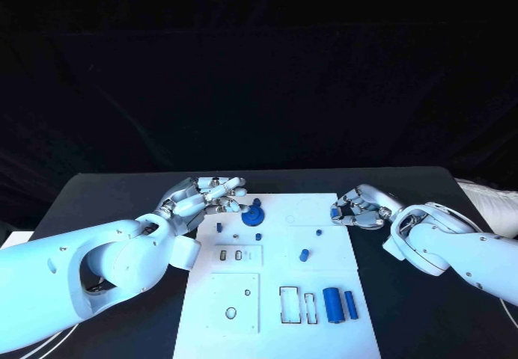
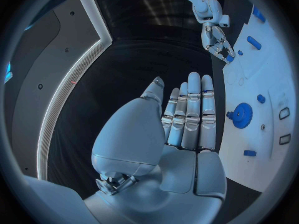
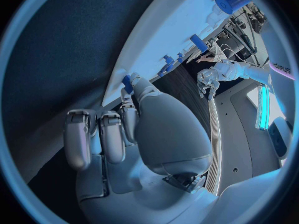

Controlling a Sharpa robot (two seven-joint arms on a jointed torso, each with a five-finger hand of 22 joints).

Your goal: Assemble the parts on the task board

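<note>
Nearest the head camera, on the near end of the task board (image 1: 281, 340), two blue cylinders (image 1: 339, 304) lie side by side with their long axes running away from the robot, just beside a pair of narrow upright slots (image 1: 298, 305). Farther up the white plate, the left hand (image 1: 205, 198) hangs over the board's far left corner with its fingers (image 2: 190, 109) straight, pressed side by side and holding nothing; in the left wrist view they point out over the black surface (image 1: 119, 194). Just beside those fingertips, toward the board's middle, the blue gear (image 1: 253, 218) lies flat with a small blue piece beside its far edge. Several small blue pegs (image 1: 305, 255) are scattered between the gear and the cylinders, too small to tell which way each points. The right hand (image 1: 361, 208) sits at the board's far right edge with its fingers (image 3: 99, 139) curled inward; a small blue piece (image 3: 127, 82) shows at the tips in the right wrist view, but whether it is pinched or merely lies beside them I cannot tell. On the robot's body, seen in the right wrist view, a dark label (image 3: 281, 68) shows, its letters not readable.
</note>
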